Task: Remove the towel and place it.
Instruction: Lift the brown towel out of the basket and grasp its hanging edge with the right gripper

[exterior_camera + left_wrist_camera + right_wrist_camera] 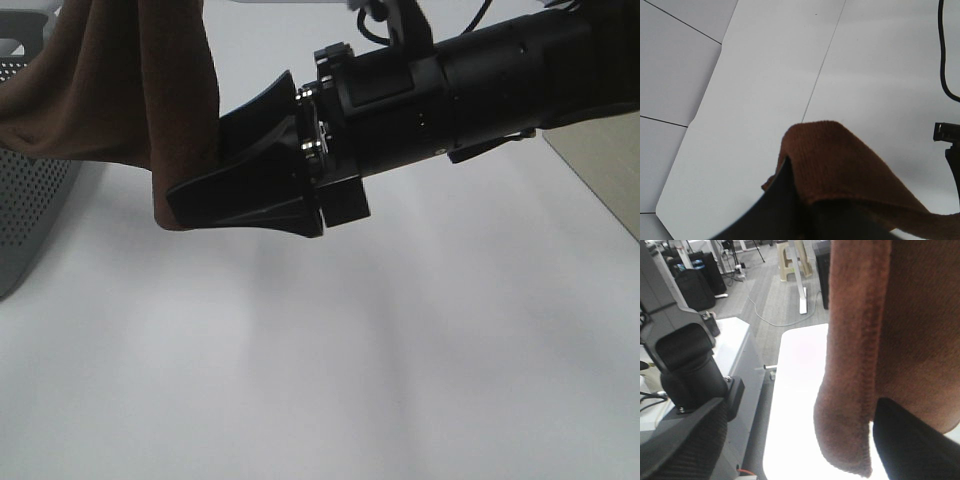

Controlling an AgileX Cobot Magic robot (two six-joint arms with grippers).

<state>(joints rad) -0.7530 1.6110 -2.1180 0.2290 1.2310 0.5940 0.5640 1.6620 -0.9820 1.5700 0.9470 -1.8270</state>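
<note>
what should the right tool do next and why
Probably close the right tool. Its jaws stand open on either side of the hanging edge of the towel, while the left tool is shut on another part of the cloth, so a second grip seems the natural step before spreading or placing it.

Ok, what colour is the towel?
Plain dark brown; the towel shows best in the right wrist view.
</note>
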